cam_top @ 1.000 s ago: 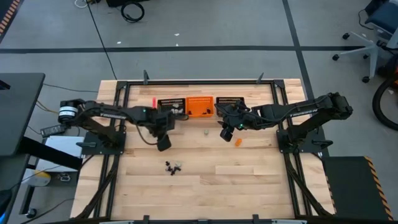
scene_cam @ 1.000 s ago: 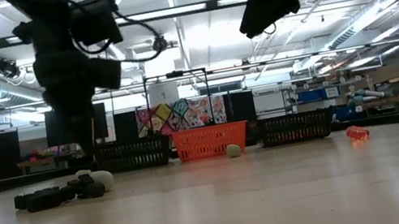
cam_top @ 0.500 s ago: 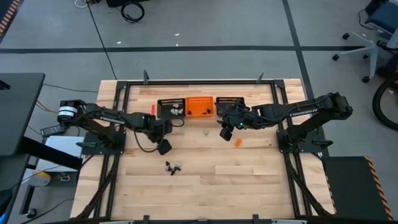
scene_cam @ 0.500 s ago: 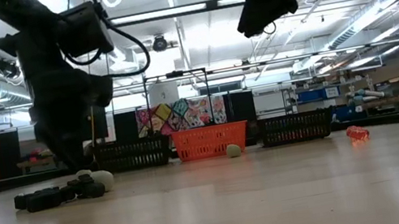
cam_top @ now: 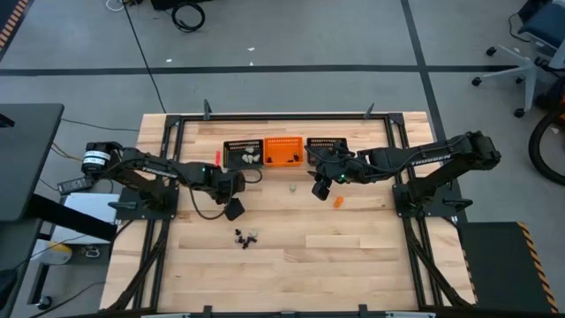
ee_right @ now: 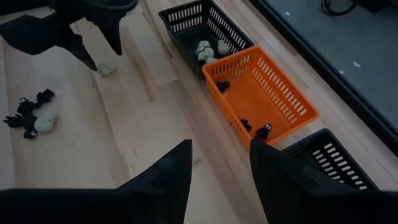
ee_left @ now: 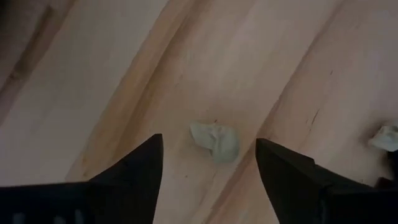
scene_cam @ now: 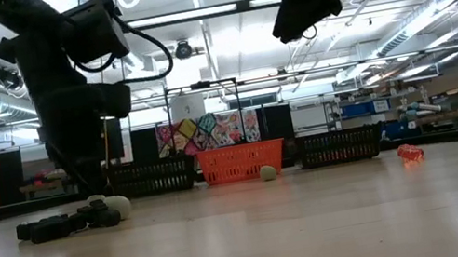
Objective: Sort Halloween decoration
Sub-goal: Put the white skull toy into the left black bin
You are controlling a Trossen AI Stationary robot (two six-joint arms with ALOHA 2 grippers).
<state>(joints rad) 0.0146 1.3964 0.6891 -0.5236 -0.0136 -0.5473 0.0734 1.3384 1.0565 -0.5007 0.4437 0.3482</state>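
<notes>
A pale skull trinket (ee_left: 214,140) lies on bare wood between the left gripper (ee_left: 208,177)'s spread fingers, near the black basket (cam_top: 240,152). It looks light, rigid and small, best pinched across its sides. Open board surrounds it. The right gripper (cam_top: 320,188) hovers beside the orange basket (cam_top: 283,150), jaws apart, empty.

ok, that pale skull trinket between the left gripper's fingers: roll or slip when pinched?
The pale skull looks rounded and lumpy, so it may wobble or squirt sideways. Probably light, being tiny beside the open left gripper. Likely rigid.
</notes>
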